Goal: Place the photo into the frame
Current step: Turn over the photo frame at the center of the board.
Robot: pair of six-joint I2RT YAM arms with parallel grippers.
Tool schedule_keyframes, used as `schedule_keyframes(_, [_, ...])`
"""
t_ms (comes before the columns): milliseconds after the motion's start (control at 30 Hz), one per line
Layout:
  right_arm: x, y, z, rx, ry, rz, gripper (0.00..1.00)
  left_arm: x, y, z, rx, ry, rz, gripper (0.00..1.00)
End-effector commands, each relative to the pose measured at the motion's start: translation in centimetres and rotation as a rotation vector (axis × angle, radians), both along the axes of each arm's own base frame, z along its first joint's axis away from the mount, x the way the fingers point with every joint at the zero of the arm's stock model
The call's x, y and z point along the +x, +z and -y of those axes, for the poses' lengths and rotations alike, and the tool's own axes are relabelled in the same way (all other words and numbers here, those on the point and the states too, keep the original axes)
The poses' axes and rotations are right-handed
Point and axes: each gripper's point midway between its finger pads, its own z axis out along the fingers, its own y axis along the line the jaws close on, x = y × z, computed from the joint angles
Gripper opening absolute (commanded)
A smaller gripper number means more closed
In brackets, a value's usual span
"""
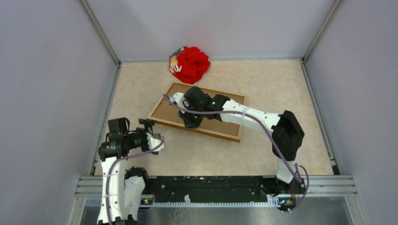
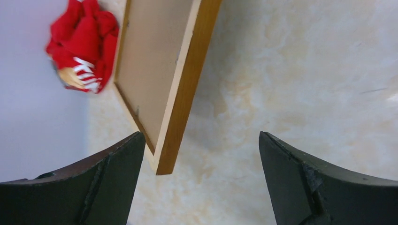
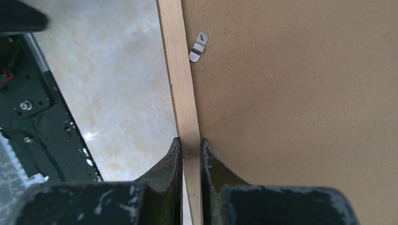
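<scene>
a large thin rectangular brown wooden picture frame (image 1: 218, 133) lies back-up on the pale marbled table (image 1: 281, 93), set at a slant in the middle of the surface, its long sides running from far left to near right. a plain brown backing board (image 1: 165, 107) fills its opening.

the right gripper (image 1: 190, 123) reaches over the frame from the right and comes down on the near long rail, toward that rail's left end. in the right wrist view the right gripper (image 3: 190, 143) has its 2 dark fingers drawn in narrow and pinched on the pale wood rail (image 3: 180, 70), 1 finger on the table side and 1 on the backing board (image 3: 305, 117) side. a small metal turn clip (image 3: 198, 46) sits on the board just beside the rail, farther along from the fingers. whether the rail is raised off the table cannot be told.

the left gripper (image 1: 152, 133) hangs near the table's left side, apart from the frame and close to its near left corner. in the left wrist view the left gripper (image 2: 201, 134) has its jaws spread wide with nothing between them; the frame (image 2: 187, 84) corner shows ahead, closer to the left-hand finger, with the backing board (image 2: 150, 61) inside it.

a crumpled red cloth with white markings (image 1: 190, 64) lies at the far edge of the table, just beyond the frame's far left corner, and shows in the left wrist view as well (image 2: 84, 47).
</scene>
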Motion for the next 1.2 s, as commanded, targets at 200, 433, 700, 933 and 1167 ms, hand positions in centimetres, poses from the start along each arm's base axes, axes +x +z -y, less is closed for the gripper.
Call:
schedule_keyframes(200, [-0.7,5.0,-2.4,0.149,-0.014,-0.100,0.00,5.9,3.1,1.3,0.144,-0.179,0.708,0.91])
schedule_keyframes(433, [-0.9,5.2,-2.3,0.136,-0.017,-0.115,0.00,7.1,-0.5,2.2,0.320,-0.292,0.656,0.64])
schedule_keyframes(700, [-0.9,6.7,-2.0,0.138,-0.019,-0.100,0.00,8.9,0.4,3.7,0.343,-0.288,0.668,0.20])
schedule_keyframes(933, [0.8,9.3,2.5,0.072,-0.066,0.146,0.60,9.1,3.5,4.1,0.260,-0.247,0.645,0.01])
schedule_keyframes(1167, [-1.5,8.4,6.2,-0.007,-0.032,0.394,0.72,8.3,5.6,4.5,0.166,-0.220,0.545,0.03])
